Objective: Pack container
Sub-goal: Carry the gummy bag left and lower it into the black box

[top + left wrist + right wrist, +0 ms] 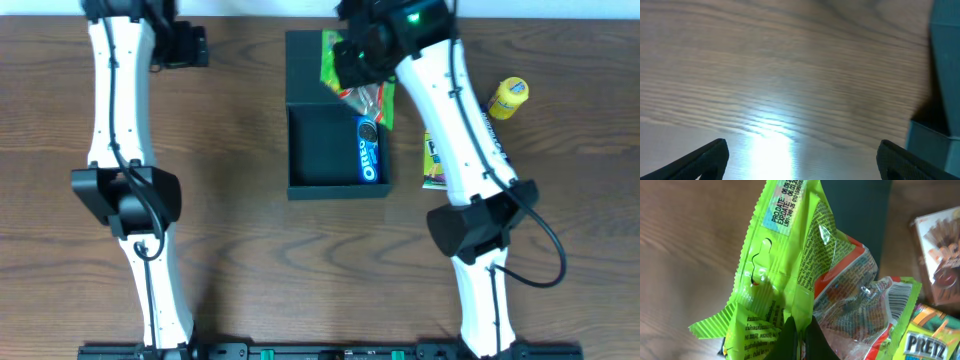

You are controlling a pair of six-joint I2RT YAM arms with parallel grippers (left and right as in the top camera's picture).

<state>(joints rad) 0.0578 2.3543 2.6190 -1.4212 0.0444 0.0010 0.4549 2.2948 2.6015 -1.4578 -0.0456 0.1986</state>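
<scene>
The container [320,145] sat near the middle of the desk [240,200], between the two arms. It was open, with its flap lid [303,62] laid back on the far side. Inside it, an Oreo packet [370,153] lay along the right wall, and the rest of the dark floor was bare.

The right gripper [358,62] hung over the far right part of the container, about where lid and box meet. Its jaws were pinched tight on a lime-green snack bag [330,62]. In the right wrist view the right gripper [801,337] held the snack bag [790,280] by a fold near one end (the printed date label faced the camera), and the crinkled orange-and-clear part spread away from the grip. Whether the bag touched the box I could not tell.

Right of the container, partly under the right arm, lay a Pretz box [432,160]. A small yellow tub [508,98] stood further right. The right wrist view also showed the Pretz box [927,340] and, beyond it, a brown box of chocolate sticks [940,255].

The left gripper [190,45] was at the far left of the desk, well apart from the container. Seen from its own wrist, the left gripper [802,165] had its jaws spread wide with nothing between them. Bare wood lay below, and a wall of the container [945,75] showed at the right edge.
</scene>
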